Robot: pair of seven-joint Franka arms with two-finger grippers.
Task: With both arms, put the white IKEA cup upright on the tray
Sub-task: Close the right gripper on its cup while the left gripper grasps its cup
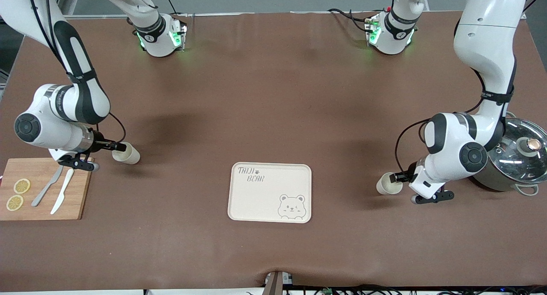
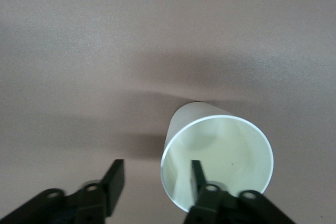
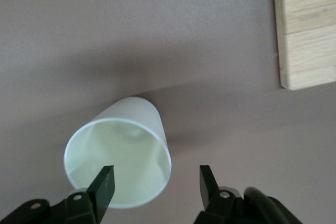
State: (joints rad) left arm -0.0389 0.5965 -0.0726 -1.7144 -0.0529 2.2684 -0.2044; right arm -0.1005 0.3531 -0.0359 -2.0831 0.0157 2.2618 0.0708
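Note:
Two white cups stand upright on the brown table. One cup (image 1: 127,153) (image 3: 118,161) is toward the right arm's end; my right gripper (image 1: 116,147) (image 3: 156,183) is open at its mouth, one finger (image 3: 102,184) inside the rim and the other outside. The second cup (image 1: 389,184) (image 2: 218,156) is toward the left arm's end; my left gripper (image 1: 399,177) (image 2: 155,181) is open and straddles its wall, with one finger (image 2: 196,179) inside the mouth. The cream tray (image 1: 270,193) with the bear drawing sits bare between them, nearer the front camera.
A wooden cutting board (image 1: 42,190) (image 3: 307,24) with lemon slices and two knives lies beside the right arm's cup, nearer the camera. A steel pot (image 1: 515,158) with a glass lid stands at the left arm's end, close to that arm's wrist.

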